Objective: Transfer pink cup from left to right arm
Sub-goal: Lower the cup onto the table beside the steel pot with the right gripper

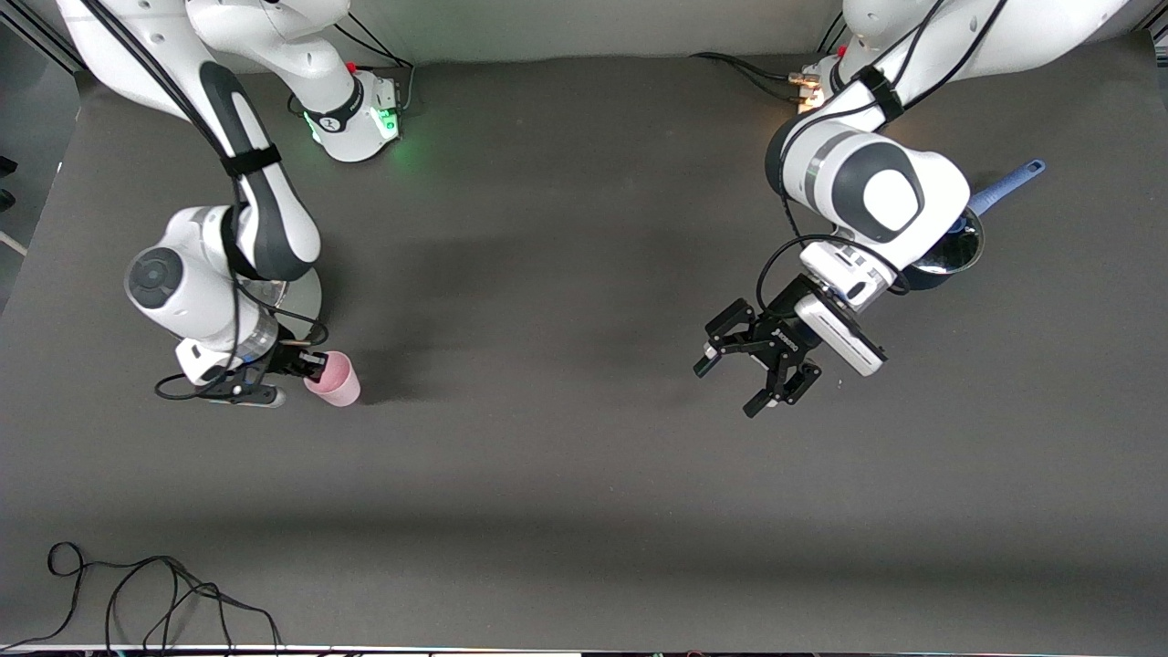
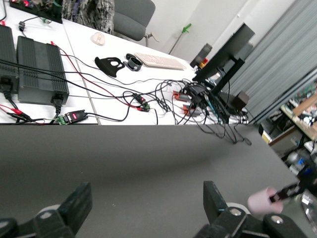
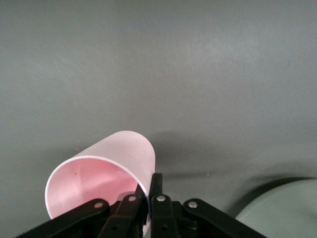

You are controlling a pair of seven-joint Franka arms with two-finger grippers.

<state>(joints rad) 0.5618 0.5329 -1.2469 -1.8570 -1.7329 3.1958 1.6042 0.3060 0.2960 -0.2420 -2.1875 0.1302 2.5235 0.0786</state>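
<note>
Handover essentially complete: the small, pale-pink, handleless plastic cup (image 1: 335, 379) is pinched at its rim by the right arm's black end effector (image 1: 310, 366), tilted on its side low over the dark grey worktop (image 1: 566, 474) at the right arm's end. The left arm's black linkage end effector (image 1: 741, 383) hangs spread wide and empty, well apart. The cup is smooth, slightly tapered and appears empty.

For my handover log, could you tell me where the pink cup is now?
The pink cup is at the right arm's end of the table, gripped by its rim in the right pincer; the left pincer hangs open over mid-table.
</note>
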